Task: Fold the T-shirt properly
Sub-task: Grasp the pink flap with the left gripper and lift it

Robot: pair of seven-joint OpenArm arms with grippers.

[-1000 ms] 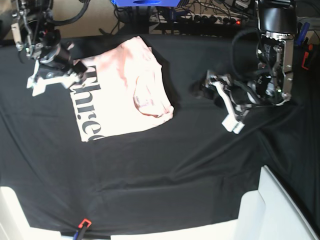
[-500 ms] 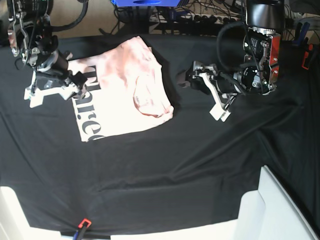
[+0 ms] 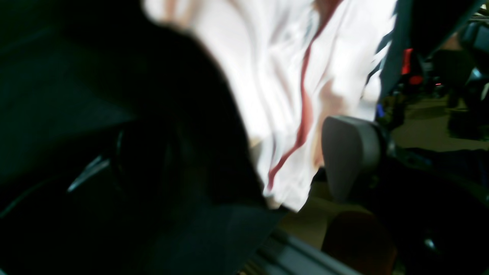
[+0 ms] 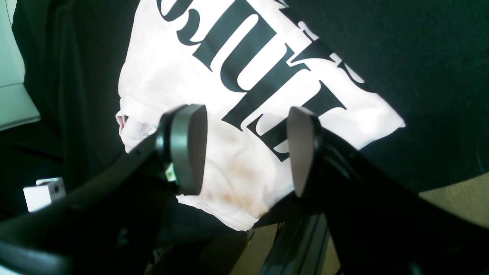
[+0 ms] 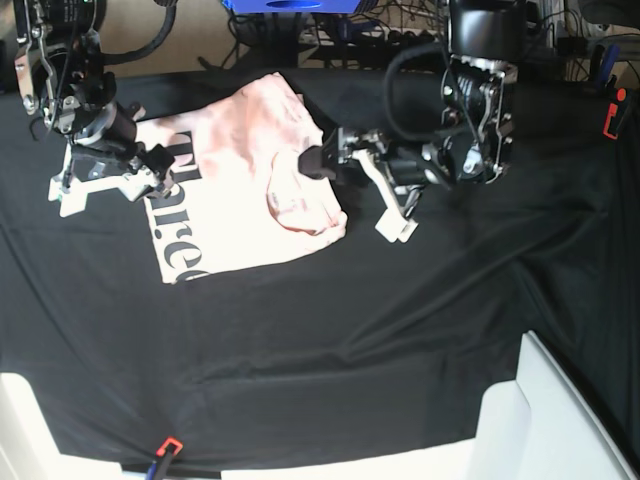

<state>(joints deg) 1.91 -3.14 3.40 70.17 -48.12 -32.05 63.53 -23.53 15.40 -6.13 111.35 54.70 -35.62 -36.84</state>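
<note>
At nine to ten o'clock in the base view, the right gripper (image 5: 100, 180) hangs over the lettered edge of the T-shirt (image 5: 245, 190). In its wrist view the two dark pads (image 4: 189, 147) stand moderately apart with only open air between them, gripping nothing; below them lie white-looking cloth and the big black letters (image 4: 248, 72). A faint brownish patch shows on the cloth between the pads. A small white block (image 4: 44, 187) sits at eight o'clock in that view.

The T-shirt lies partly folded on the black cloth (image 5: 330, 350), up and left of the table's middle, about eleven o'clock from the centre. Its printed strip runs along the left side, with the plain pink panel to the right and a rumpled fold at its lower right corner.

Just right of that, near twelve to one o'clock, the left gripper (image 5: 335, 175) reaches leftward at the shirt's right edge, a white bracket angled down toward five o'clock. Its jaws stand wide. The wrist view is blurred: bright wrinkled cloth fills the top middle, one grey pad (image 3: 349, 156) sits at three o'clock, and whether a pad touches the shirt I cannot tell.

A red clip (image 5: 168, 445) lies at the table's near edge, seven o'clock.
</note>
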